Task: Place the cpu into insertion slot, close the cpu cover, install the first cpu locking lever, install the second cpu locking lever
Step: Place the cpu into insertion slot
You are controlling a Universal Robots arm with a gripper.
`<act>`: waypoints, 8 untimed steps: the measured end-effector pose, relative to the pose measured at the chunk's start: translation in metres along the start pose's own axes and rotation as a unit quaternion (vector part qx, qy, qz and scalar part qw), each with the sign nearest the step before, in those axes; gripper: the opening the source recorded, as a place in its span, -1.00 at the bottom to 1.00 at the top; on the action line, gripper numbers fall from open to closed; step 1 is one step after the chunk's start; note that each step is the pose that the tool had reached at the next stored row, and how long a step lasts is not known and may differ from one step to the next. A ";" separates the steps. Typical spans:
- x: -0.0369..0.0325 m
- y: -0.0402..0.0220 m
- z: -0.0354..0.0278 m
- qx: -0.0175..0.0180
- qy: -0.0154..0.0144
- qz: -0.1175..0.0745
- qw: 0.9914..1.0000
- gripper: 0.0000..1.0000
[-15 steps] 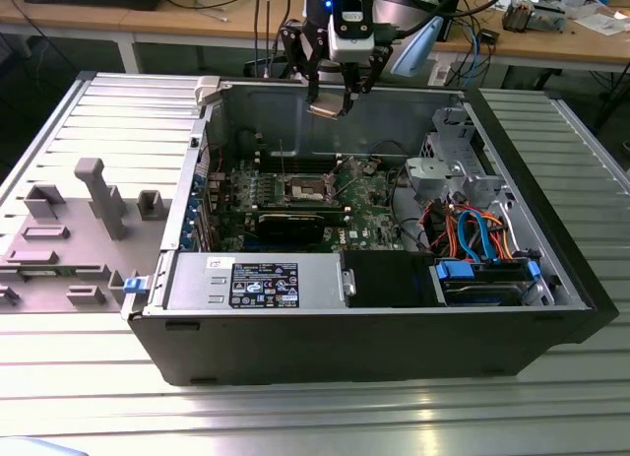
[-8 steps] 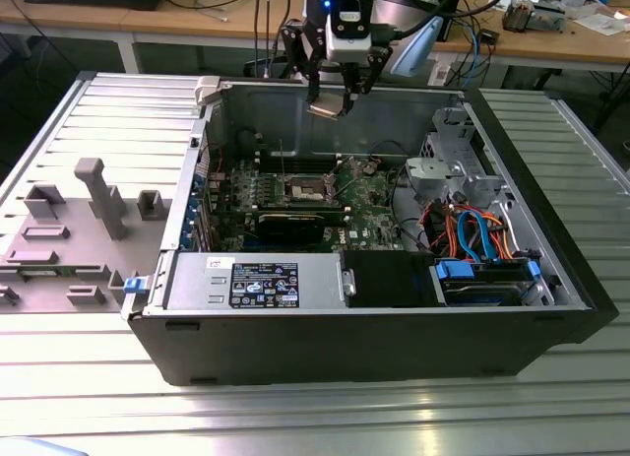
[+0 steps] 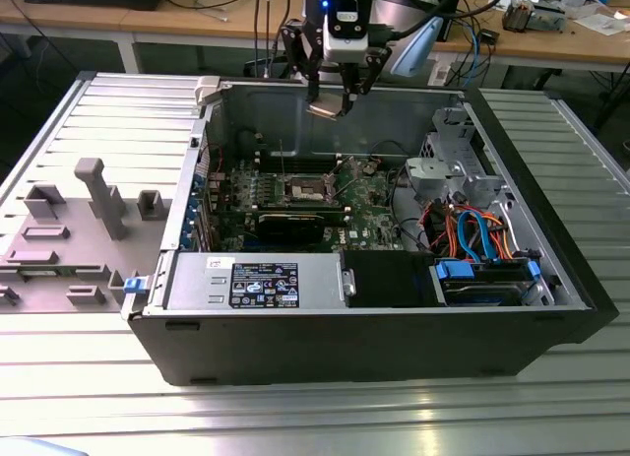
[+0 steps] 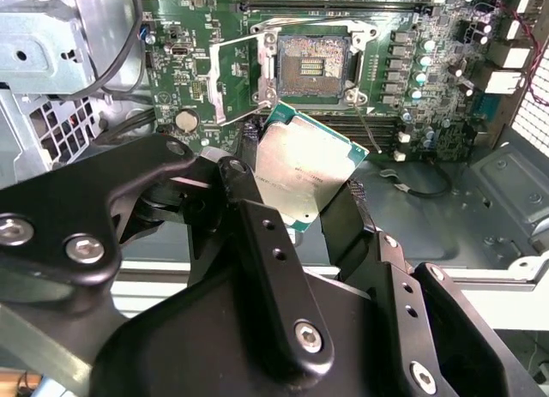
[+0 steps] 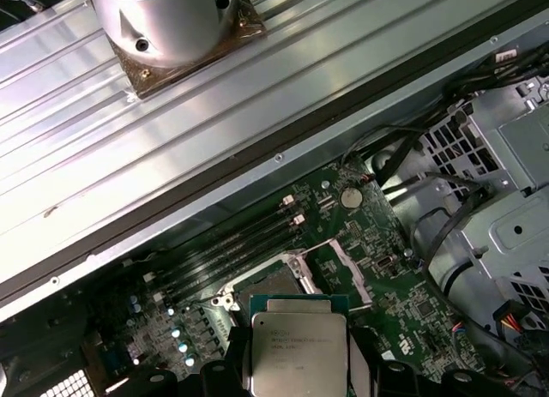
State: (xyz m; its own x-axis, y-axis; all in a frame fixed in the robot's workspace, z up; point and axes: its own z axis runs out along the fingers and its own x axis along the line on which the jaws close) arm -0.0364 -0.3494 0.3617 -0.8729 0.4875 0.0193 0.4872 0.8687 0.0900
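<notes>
Nothing readable here: the cpu (image 5: 298, 354) I'm holding has printed lines too small to make out, same for the black sticker (image 3: 265, 285) on the power supply (image 3: 192, 284).

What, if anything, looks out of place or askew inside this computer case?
Nothing looks damaged or spilled. The cpu is out of its seat: the pincer holds it above the circuit board, askew to the bare insertion slot, whose cpu cover stands swung open beside it.

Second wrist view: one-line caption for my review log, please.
Gripper holds the cpu, tilted, above the empty insertion slot.
</notes>
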 end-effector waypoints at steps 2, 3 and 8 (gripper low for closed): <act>0.0004 -0.0002 0.0001 0.000 0.000 0.002 1.000 0.08; 0.0007 -0.0004 0.0001 0.000 0.000 0.003 1.000 0.08; 0.0025 -0.0014 0.0000 0.000 -0.001 0.008 1.000 0.08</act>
State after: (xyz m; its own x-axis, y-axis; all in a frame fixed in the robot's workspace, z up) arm -0.0393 -0.3494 0.3616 -0.8648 0.5018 0.0193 0.5013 0.8605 0.0901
